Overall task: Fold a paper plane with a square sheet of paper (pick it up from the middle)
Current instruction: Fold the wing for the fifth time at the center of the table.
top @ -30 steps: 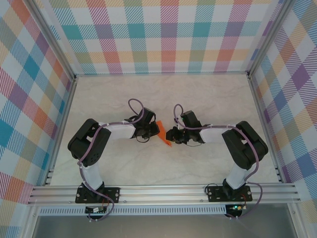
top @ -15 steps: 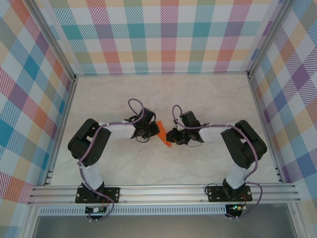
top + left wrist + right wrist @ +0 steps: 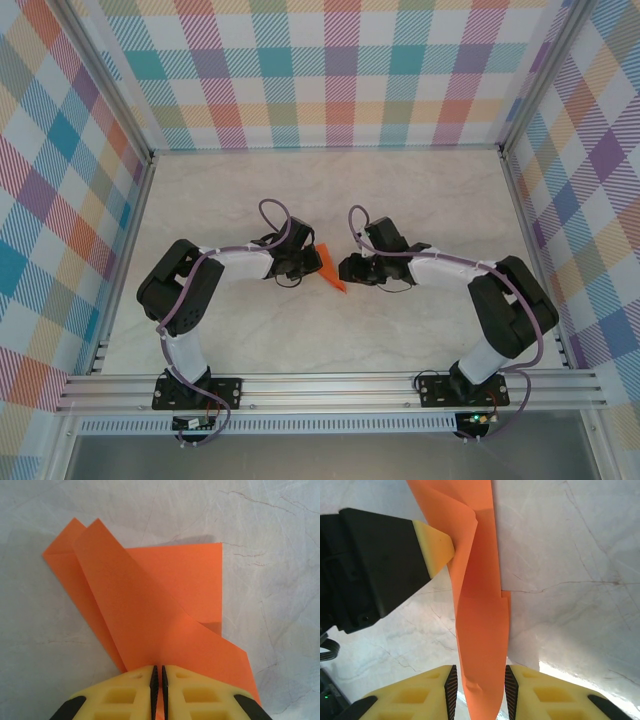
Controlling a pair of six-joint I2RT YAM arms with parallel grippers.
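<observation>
The orange sheet of paper (image 3: pixel 331 270), partly folded into a narrow pointed shape, is held just above the table's middle between the two grippers. My left gripper (image 3: pixel 158 680) is shut on the paper's (image 3: pixel 150 605) near edge, with the folded layers fanning away from it. In the right wrist view the paper's (image 3: pixel 480 630) narrow strip runs down between the spread jaws of my right gripper (image 3: pixel 479 690), which is open, the pads standing beside the strip's edges. The left gripper's yellow fingertip (image 3: pixel 432 547) pinches the paper at the upper left there.
The table is pale marble (image 3: pixel 420 200), walled by checked panels at the back and sides. An aluminium rail (image 3: pixel 330 385) carries both arm bases along the near edge. Bare surface surrounds the paper on all sides.
My right gripper's jaws have spread apart around the paper strip. The right arm's elbow has swung outward to the right. The left gripper has stayed shut and still.
</observation>
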